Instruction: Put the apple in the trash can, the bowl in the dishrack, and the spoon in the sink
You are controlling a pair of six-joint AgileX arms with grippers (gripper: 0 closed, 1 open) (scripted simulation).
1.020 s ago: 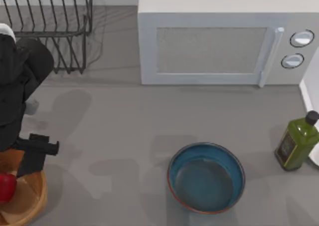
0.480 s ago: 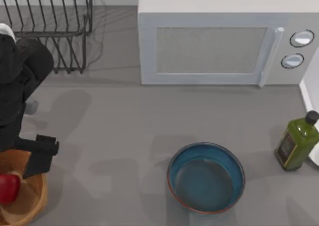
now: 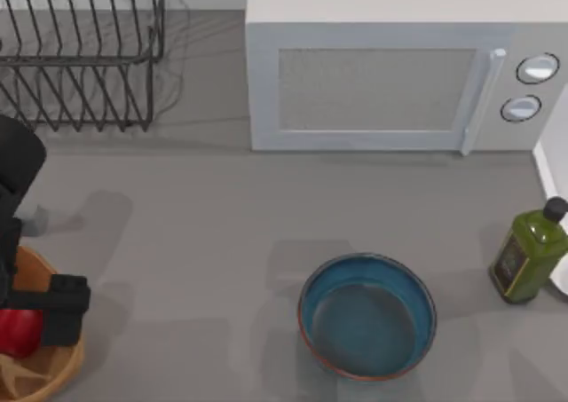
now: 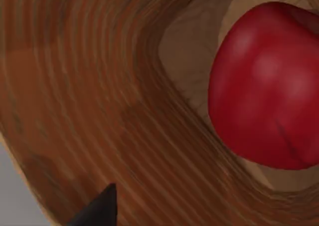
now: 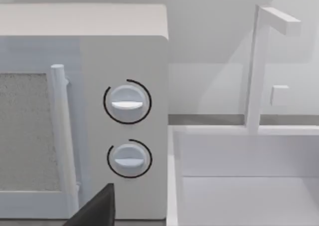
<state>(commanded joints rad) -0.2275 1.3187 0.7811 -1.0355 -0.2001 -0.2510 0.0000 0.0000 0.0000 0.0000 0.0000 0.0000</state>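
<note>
Apple: the apple (image 3: 16, 331) (image 4: 266, 86) lies inside the trash can, against its paler inner wall, at the table's lower left corner.
Trash can: the trash can (image 3: 53, 366) (image 4: 99, 111) sits at the left edge of the table, partly under the left arm; the left wrist view looks closely at its wood-grained rim.
Left gripper: the left gripper (image 3: 58, 309) hangs over the trash can's rim just beside the apple; whether its fingers are apart or together cannot be told.
Bowl: the bowl (image 3: 366, 316) stands upright and empty on the table, lower centre, well apart from the trash can.
Dishrack: the dishrack (image 3: 84, 51) stands at the upper left, holding nothing.
Microwave: the microwave (image 3: 399, 74) (image 5: 84, 111) stands right of the dishrack, door shut.
Oil bottle: a green bottle (image 3: 528, 251) stands near the right edge.
Sink: the white sink (image 5: 244, 181) with its faucet (image 5: 261, 61) lies just beside the microwave.
Right gripper: one dark fingertip at the right wrist view's edge; its state cannot be told.
</note>
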